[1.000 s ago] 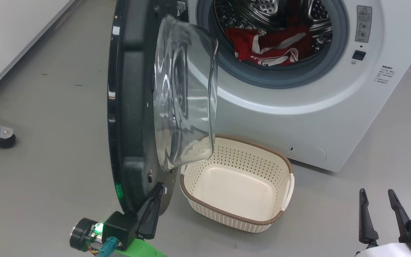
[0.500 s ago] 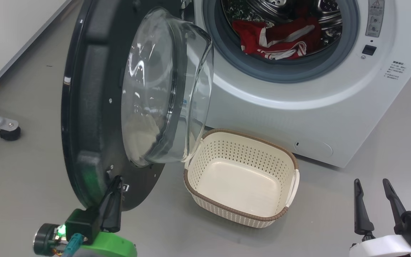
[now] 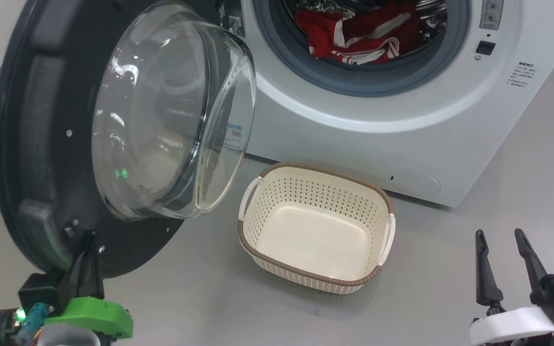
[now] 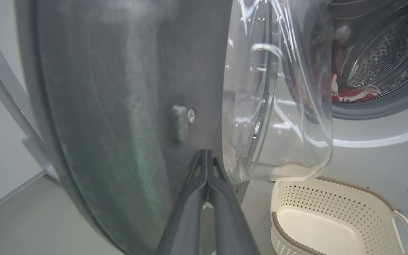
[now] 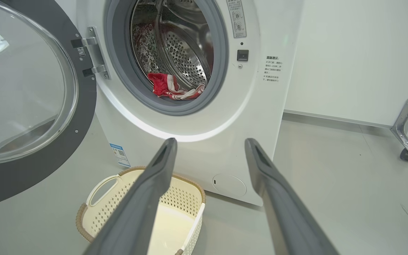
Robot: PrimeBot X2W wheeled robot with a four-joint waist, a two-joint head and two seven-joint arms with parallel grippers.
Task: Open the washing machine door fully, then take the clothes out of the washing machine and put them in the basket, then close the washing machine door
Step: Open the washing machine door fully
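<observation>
Head view gives us the washing machine door (image 3: 31, 144) swung wide to our left, its dark inner face turned toward us and its clear glass bowl (image 3: 161, 110) bulging out above the floor (image 3: 200, 298). Our left gripper (image 3: 88, 236) sits at the door's lower edge, its two fingers pressed flat together with nothing between them. In the left wrist view the joined tips lie against that dark face just beside the base of the glass, though we cannot tell how firmly they touch it. The washing machine (image 3: 354, 139) stands with its mouth uncovered. The clothes (image 3: 354, 38), red with white stripes, lie heaped at the front lower edge of the steel drum (image 5: 186, 49), just behind the grey gasket (image 3: 368, 84). The basket (image 3: 301, 278) stands upright on the floor at the foot of the machine's front, below the mouth and near the door's lower rim, its cream bottom showing. Our right gripper (image 3: 498, 233) hovers above the floor, well apart from the basket, with its fingers spread wide and gripping nothing.
</observation>
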